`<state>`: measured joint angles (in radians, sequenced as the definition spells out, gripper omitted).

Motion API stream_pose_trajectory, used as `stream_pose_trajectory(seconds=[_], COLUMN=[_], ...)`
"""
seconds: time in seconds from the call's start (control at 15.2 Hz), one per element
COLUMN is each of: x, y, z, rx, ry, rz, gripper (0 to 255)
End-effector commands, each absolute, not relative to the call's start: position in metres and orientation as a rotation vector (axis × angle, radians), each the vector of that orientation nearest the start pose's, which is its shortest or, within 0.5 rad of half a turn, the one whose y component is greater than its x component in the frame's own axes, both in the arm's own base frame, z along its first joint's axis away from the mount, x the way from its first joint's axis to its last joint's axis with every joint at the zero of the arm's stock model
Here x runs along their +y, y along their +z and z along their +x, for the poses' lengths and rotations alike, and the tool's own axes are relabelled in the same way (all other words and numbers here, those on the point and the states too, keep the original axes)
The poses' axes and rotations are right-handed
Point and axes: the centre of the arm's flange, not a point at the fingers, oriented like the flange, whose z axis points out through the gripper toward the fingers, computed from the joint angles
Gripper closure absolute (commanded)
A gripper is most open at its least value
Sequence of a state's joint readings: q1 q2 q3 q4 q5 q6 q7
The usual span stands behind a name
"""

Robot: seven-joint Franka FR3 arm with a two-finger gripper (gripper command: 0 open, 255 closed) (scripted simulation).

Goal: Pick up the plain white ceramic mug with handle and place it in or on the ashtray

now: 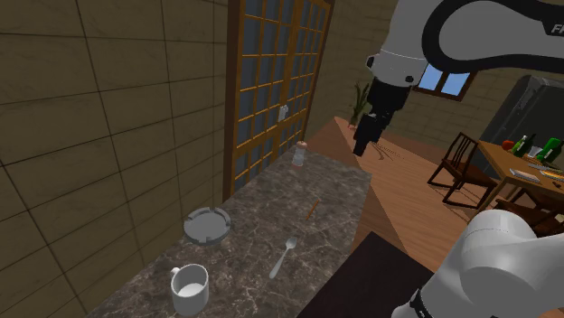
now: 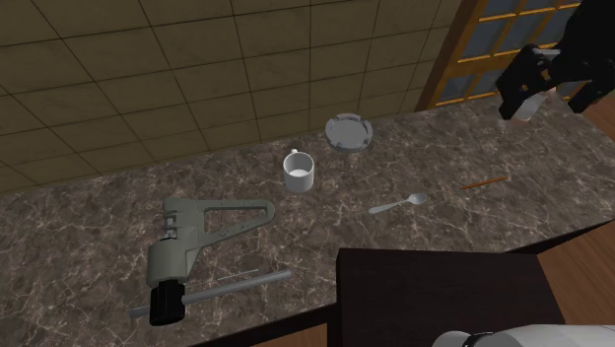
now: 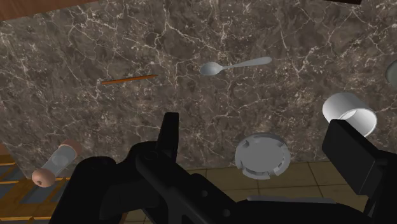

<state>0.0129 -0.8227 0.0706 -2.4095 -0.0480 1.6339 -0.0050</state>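
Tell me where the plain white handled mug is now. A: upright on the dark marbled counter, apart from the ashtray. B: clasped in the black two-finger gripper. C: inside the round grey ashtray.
A: the plain white handled mug stands upright on the dark marbled counter, clear of the round grey ashtray, and the black two-finger gripper hangs open, away from it.

On the gripper point(image 3: 254, 121), one of the jaws covers the lower side of the white mug point(image 3: 347, 109), and the mug's handle is out of sight in the wrist view. The gripper's body hides part of the small bottle point(image 3: 57, 163). A grey shape point(image 3: 392, 71) is cut by the picture's edge, leaving too little to name. In the second exterior view the gripper overlaps that bottle and runs off the upper right corner. There the thin brown stick point(image 2: 485, 181) is too small to identify.
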Motion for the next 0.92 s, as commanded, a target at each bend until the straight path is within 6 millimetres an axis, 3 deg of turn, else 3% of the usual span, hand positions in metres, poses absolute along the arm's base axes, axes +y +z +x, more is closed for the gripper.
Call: stream_pose_trajectory(seconds=[0.0, 0.86], x=[0.026, 0.115], y=[0.582, 0.451], z=[0.302, 0.364], rx=[-0.112, -0.016], ry=[-0.079, -0.051], rz=[-3.237, -3.21], gripper=[0, 0])
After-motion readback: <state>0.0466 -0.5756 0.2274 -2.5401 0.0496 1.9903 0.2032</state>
